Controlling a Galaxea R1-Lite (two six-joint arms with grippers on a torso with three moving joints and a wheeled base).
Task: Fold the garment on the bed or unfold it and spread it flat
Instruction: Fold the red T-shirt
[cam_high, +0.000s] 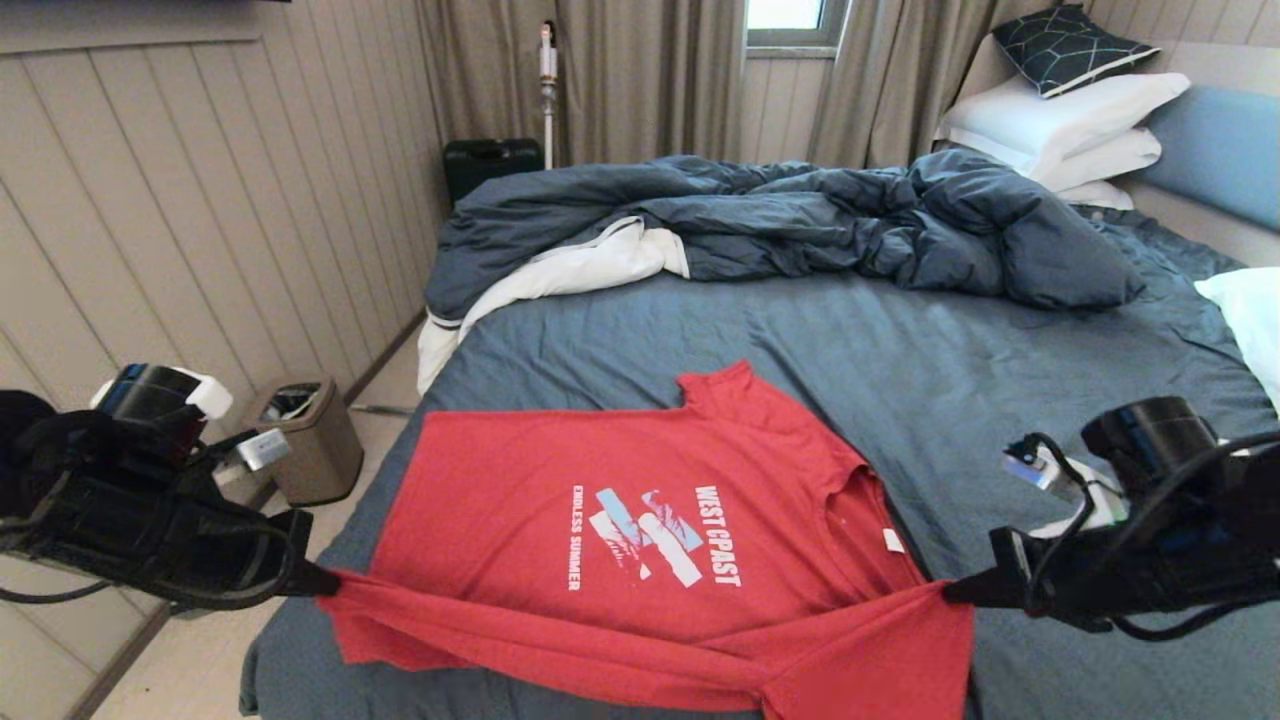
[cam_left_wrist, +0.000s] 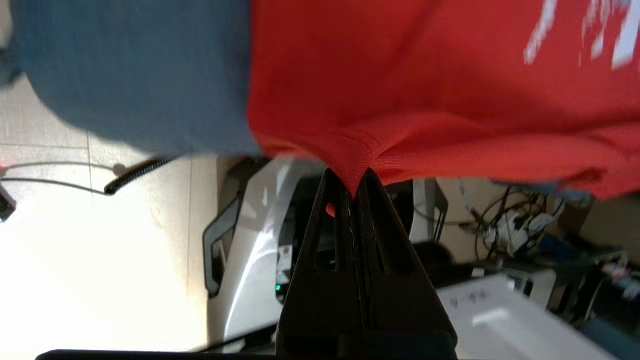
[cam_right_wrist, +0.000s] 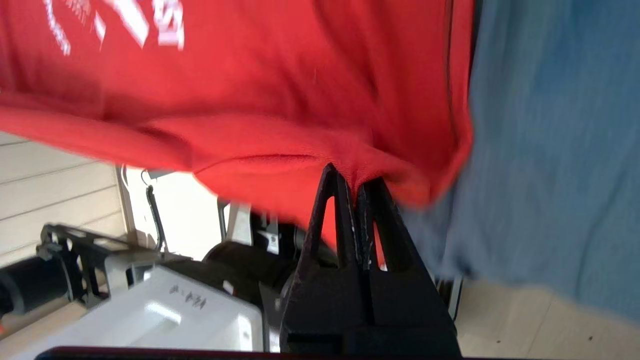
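- Fingers (cam_left_wrist: 372, 197) of the left gripper (cam_high: 322, 581) were pinched together on the near edge of the T-shirt (cam_high: 640, 540), by its hem corner at the foot of the bed (cam_high: 960, 370).
- On the other side, the right gripper (cam_high: 950, 592) had its fingers (cam_right_wrist: 372, 200) clamped on the same near edge, close to the collar end.
- Between the two grips the red cloth ran as a taut fold; the rest lay print-up on the blue sheet (cam_high: 1000, 400).
- Farther back, a rumpled dark duvet (cam_high: 800, 220) lay across the bed, white pillows (cam_high: 1060, 120) stacked by the headboard (cam_high: 1215, 150).
- Beside the bed stood a small bin (cam_high: 310, 440) on the pale floor, against a panelled wall (cam_high: 200, 200); curtains (cam_high: 620, 80) hung behind.
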